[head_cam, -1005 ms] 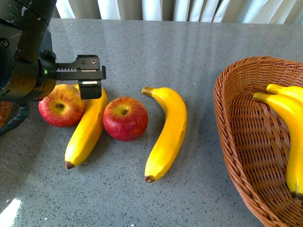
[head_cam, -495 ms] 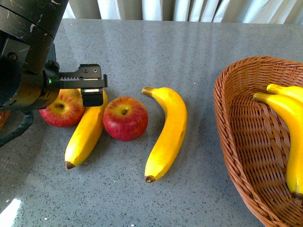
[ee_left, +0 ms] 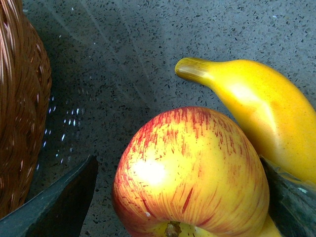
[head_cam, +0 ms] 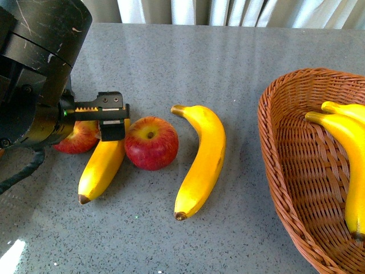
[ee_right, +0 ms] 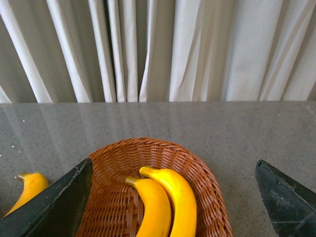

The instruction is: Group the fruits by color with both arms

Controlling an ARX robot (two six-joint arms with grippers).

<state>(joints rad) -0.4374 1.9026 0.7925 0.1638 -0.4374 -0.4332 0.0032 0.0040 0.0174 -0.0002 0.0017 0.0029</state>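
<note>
Fruit all over the speckled grey countertop (head_cam: 239, 63), and the bulky black left arm (head_cam: 34, 74) sits low at the left. Its toothed left gripper (head_cam: 112, 117) hangs spread wide, and the wrist view shows the round red apple streaked with yellow (ee_left: 192, 173) sitting right between the two fingers (ee_left: 59, 202), neither visibly pressing it. Just beside that apple lies a long curved yellow banana (head_cam: 102, 165). A second glossy red apple (head_cam: 151, 142) rests at the banana's other side, and another curved yellow banana (head_cam: 199, 162) lies further right, apart. Over on the right, the brown woven wicker basket (head_cam: 285, 171) holds two yellow bananas (head_cam: 348, 154). The right gripper (ee_right: 174, 165) hovers above that basket, fingers parted, nothing between them. A second brown wicker basket (ee_left: 19, 98) shows at the edge of the left wrist view.
</note>
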